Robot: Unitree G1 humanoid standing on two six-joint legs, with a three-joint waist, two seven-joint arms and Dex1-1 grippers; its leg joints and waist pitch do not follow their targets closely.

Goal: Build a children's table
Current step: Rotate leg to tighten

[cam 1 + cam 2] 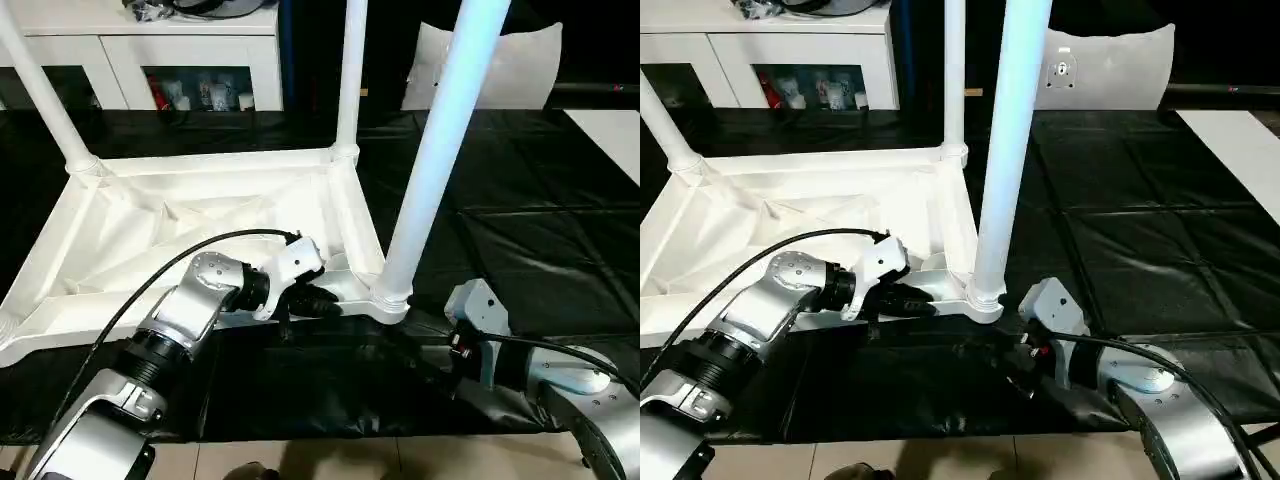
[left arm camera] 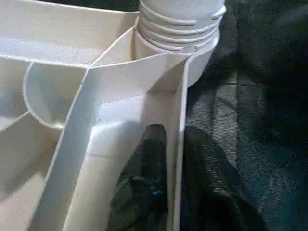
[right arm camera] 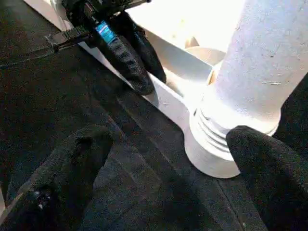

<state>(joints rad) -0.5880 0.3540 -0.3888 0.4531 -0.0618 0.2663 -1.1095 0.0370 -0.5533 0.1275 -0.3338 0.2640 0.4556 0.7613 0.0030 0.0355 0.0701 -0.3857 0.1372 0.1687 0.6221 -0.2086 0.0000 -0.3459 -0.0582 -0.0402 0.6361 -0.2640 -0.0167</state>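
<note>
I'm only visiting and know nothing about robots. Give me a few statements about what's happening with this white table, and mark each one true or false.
1. The table top lies upside down, ribs facing up. True.
2. The left gripper pinches the top's near rim, one finger on each side. True.
3. The right gripper is clamped shut on the nearest leg. False: its fingers stand wide apart beside that leg's collar.
4. No legs are fitted yet. False: three legs stand upright in corner sockets.
5. The table rests on a dark sheet. True.
</note>
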